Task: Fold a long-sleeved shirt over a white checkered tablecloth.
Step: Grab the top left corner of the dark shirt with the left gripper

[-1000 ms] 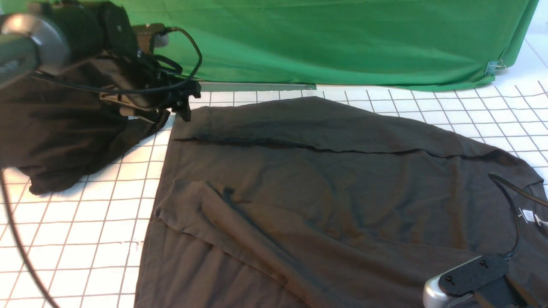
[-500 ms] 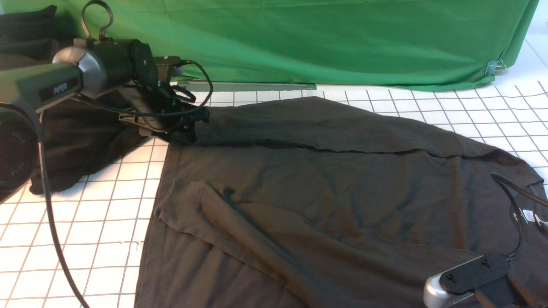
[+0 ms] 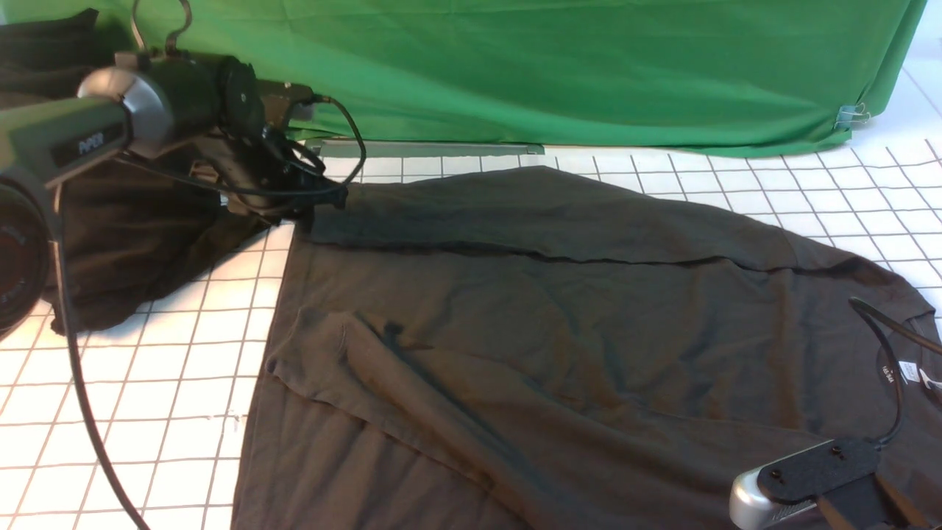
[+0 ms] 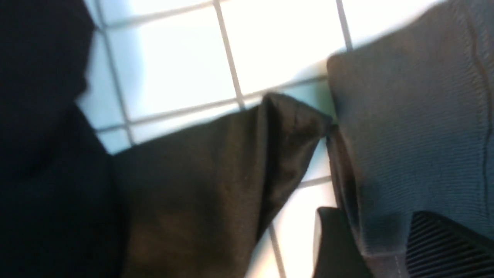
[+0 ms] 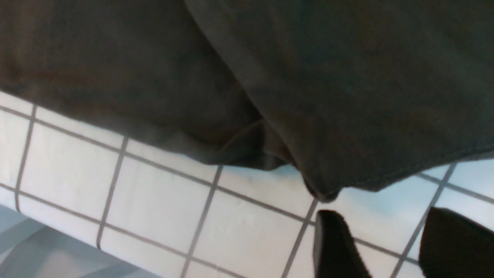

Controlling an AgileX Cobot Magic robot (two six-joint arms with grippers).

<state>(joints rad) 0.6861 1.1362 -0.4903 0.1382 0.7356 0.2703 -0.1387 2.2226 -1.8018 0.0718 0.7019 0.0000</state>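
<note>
The long-sleeved shirt (image 3: 559, 331) lies spread on the white checkered tablecloth (image 3: 147, 383), its white neck label (image 3: 909, 370) at the right; its print does not show. My left gripper (image 3: 313, 213) is at the shirt's far left corner. In the left wrist view its jaws (image 4: 386, 247) are half open at the ribbed sleeve cuff (image 4: 405, 135). My right gripper (image 5: 386, 235) stands open over bare tablecloth (image 5: 154, 200), just off the shirt's hem (image 5: 308, 77), holding nothing. In the front view only its wrist housing (image 3: 809, 478) shows, at the near right.
A blacker, shapeless heap of cloth (image 3: 125, 243) lies at the far left, behind my left arm. A green cloth backdrop (image 3: 552, 66) closes off the back. The table's front edge (image 5: 58, 247) shows in the right wrist view.
My left arm came down at the shirt's far left corner, and its jaws closed partway at the sleeve cuff. The right arm has hardly moved.
</note>
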